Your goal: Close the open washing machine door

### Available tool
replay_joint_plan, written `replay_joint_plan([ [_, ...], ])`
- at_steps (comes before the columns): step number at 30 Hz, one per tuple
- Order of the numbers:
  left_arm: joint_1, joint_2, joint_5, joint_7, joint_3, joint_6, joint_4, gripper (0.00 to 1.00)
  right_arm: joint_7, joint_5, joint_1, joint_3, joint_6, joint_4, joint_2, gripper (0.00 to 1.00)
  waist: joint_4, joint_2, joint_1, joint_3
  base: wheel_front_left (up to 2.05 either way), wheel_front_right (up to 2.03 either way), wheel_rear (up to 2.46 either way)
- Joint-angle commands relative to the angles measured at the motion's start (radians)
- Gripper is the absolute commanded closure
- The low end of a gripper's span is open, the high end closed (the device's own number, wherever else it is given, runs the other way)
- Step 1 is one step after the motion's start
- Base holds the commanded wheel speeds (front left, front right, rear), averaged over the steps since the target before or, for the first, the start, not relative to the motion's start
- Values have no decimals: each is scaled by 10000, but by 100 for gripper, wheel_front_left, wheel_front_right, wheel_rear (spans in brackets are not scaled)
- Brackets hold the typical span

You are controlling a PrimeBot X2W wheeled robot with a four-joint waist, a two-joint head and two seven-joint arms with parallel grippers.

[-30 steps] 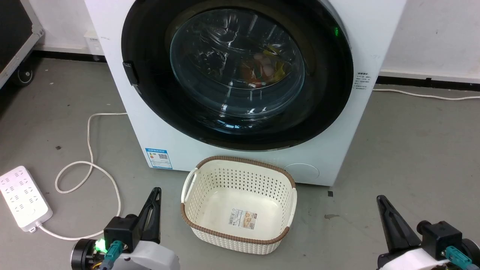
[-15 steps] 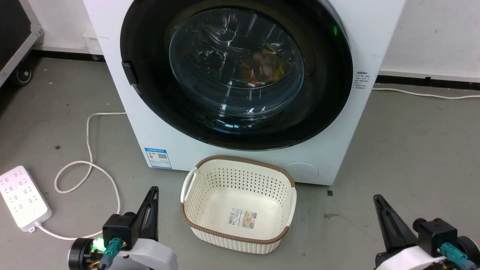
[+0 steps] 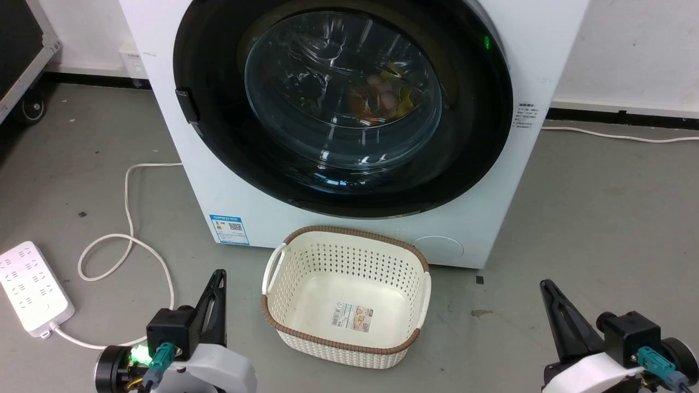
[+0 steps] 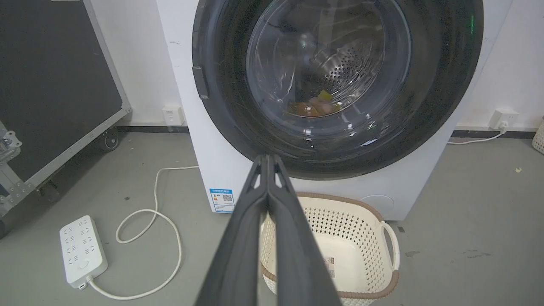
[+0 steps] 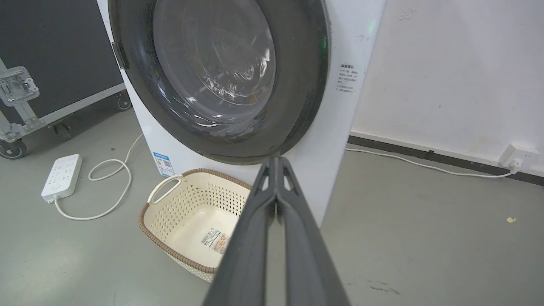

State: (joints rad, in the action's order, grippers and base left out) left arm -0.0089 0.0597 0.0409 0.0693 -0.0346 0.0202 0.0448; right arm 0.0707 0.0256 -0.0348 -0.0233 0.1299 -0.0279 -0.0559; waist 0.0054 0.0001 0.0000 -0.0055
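Observation:
The washing machine door (image 3: 475, 136) is a glossy black round with a bulging glass window, lying flat against the white machine front; it also shows in the left wrist view (image 4: 437, 106) and the right wrist view (image 5: 297, 93). Coloured laundry (image 3: 382, 98) is visible through the glass. My left gripper (image 3: 219, 274) is low at the left, shut and empty, its fingers (image 4: 272, 204) pressed together. My right gripper (image 3: 544, 285) is low at the right, also shut and empty, with its fingers (image 5: 272, 204) closed. Both are well short of the door.
A cream perforated basket (image 3: 273, 267) with a brown rim stands on the grey floor just in front of the machine, between my grippers. A white power strip (image 3: 33, 286) and its looped cable (image 3: 128, 240) lie at the left. A black wheeled case (image 4: 51, 85) stands further left.
The whole picture has drifted a little, so the camera moved. Both grippers sit slightly further left in the view. The door looks the same.

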Motion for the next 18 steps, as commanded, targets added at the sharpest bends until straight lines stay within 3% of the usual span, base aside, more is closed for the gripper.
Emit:
replay_joint_plan([
  [1,66,-13,-96,-59,55,-42,-75,100,-68,-79,154,35,6,84,42,100,-2,-1,0,2,0,0,0],
  [18,79,-58,-268,-406,214,-130,-279,100,-418,-176,260,143,7,191,50,100,-30,-1,0,31,0,0,0],
])
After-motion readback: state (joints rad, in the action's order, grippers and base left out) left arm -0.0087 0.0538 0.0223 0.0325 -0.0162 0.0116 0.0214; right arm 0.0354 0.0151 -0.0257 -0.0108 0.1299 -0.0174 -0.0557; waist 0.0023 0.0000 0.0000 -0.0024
